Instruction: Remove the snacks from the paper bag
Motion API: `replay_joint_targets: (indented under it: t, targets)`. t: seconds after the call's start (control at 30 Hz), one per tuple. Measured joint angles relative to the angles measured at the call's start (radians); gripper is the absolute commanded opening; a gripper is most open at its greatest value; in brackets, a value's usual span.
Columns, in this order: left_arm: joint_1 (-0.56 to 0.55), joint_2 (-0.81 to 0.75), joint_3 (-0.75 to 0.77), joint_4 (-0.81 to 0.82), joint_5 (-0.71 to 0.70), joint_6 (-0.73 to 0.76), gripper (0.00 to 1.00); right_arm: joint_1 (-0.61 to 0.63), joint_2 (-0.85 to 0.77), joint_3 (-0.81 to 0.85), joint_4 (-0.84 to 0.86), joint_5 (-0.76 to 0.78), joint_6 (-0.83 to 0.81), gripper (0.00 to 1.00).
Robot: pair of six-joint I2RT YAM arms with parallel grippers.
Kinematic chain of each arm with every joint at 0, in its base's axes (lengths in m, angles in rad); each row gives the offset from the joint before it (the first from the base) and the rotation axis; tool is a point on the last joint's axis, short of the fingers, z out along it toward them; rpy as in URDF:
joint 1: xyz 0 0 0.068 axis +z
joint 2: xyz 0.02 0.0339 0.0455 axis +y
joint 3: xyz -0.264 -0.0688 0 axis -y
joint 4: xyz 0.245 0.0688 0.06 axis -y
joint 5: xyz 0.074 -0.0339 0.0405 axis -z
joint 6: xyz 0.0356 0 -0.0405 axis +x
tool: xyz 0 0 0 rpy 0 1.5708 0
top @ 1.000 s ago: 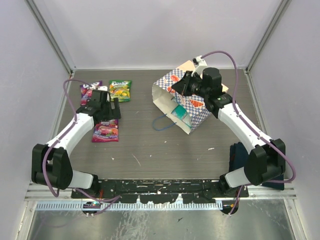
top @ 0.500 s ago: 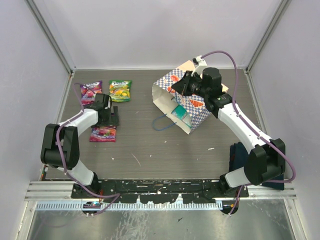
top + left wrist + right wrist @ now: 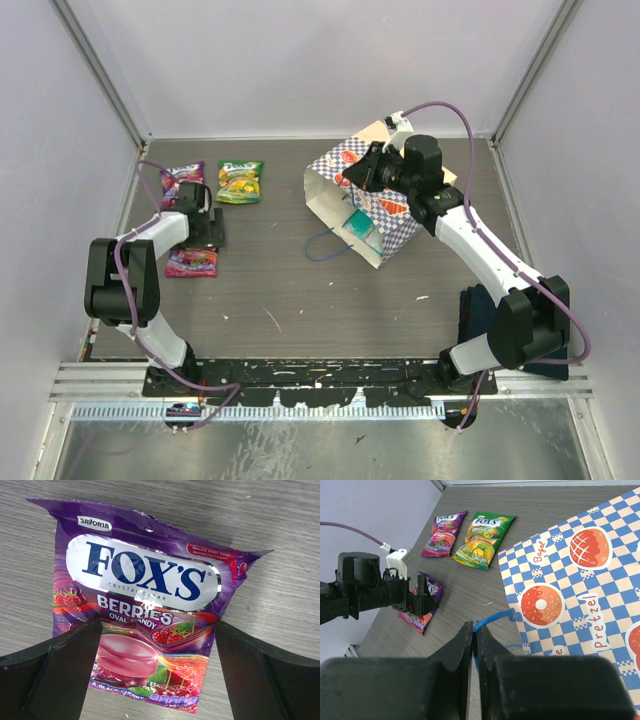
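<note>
Grey wood-grain table [image 3: 300, 290]. Over it, the left gripper [image 3: 157, 642] has jaws spread wide, straddling a flat purple berry packet [image 3: 145, 575]. The right gripper [image 3: 474, 630] has jaws pressed together on the blue cord handle [image 3: 495, 617] of the checkered paper bag [image 3: 580, 595], which is tipped on its side with a teal packet [image 3: 360, 228] inside.

left hand [image 3: 205, 238] pulled leftward, purple packet [image 3: 191, 263] shifted left

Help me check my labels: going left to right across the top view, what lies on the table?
far purple packet → green packet → paper bag → dark blue cloth. The nearer purple packet overlaps the first, so it is omitted.
</note>
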Motion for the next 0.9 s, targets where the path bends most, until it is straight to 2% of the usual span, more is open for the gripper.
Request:
replay_joint_targets:
  t: [0.37, 0.9]
  targets:
    - [0.084, 0.002, 0.000, 0.015, -0.019, 0.050, 0.98, 0.000, 0.008, 0.000, 0.001, -0.003, 0.007, 0.13]
    - [0.089, 0.003, -0.002, 0.021, -0.061, 0.084, 0.98, 0.000, 0.009, 0.000, 0.002, -0.010, 0.011, 0.13]
